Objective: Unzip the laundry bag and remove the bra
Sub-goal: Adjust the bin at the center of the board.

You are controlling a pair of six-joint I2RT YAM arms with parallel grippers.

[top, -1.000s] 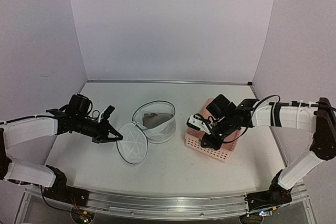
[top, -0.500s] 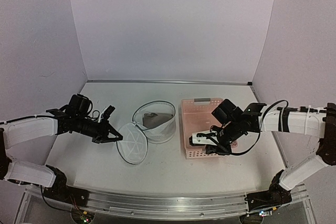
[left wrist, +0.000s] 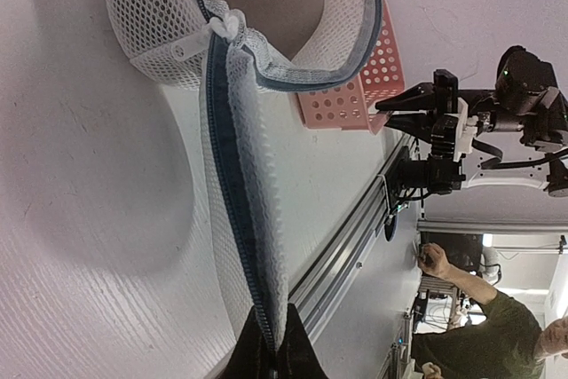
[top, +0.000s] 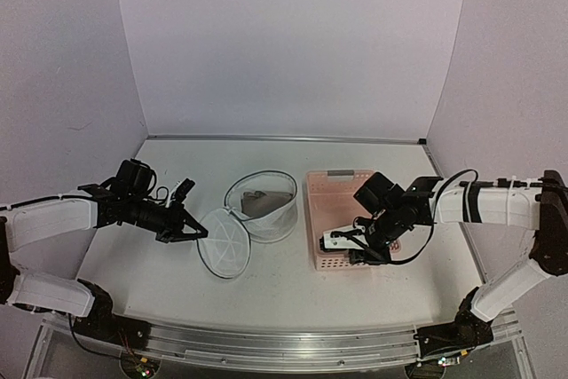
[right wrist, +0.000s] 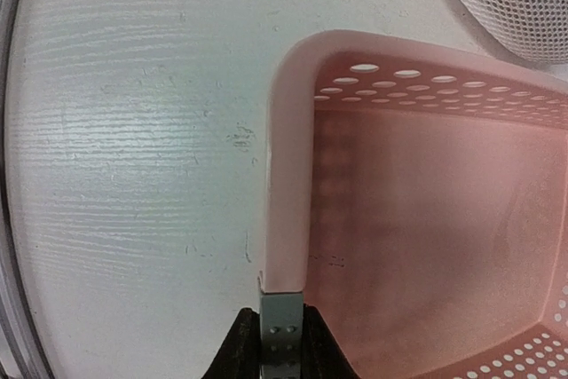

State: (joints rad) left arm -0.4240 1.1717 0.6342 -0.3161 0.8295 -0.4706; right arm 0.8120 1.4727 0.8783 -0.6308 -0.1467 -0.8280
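Between the two arms, at the middle of the table [top: 293, 295], the laundry bag [top: 269, 221] is seen standing upright with its mouth turned upward. Its round lid [top: 224, 243] is folded out to the left and joined at one point of the rim. A dull brown shape inside, taken to be the bra [top: 257, 202], is glimpsed low in the bag; its long axis cannot be made out. The left gripper [top: 197, 235] is closed upon the lid's dark zipper edge, so the bag is placed to its right. The right gripper [top: 342, 244] is clamped on the near wall of the pink basket [top: 330, 191], which is set just beside the bag; the bag is placed to its left and somewhat farther back. The left gripper is clearly nearer, and a reach down into the mouth is judged to require one hold to be released first. The white table is faintly grained and enclosed by plain pale walls [top: 293, 42].
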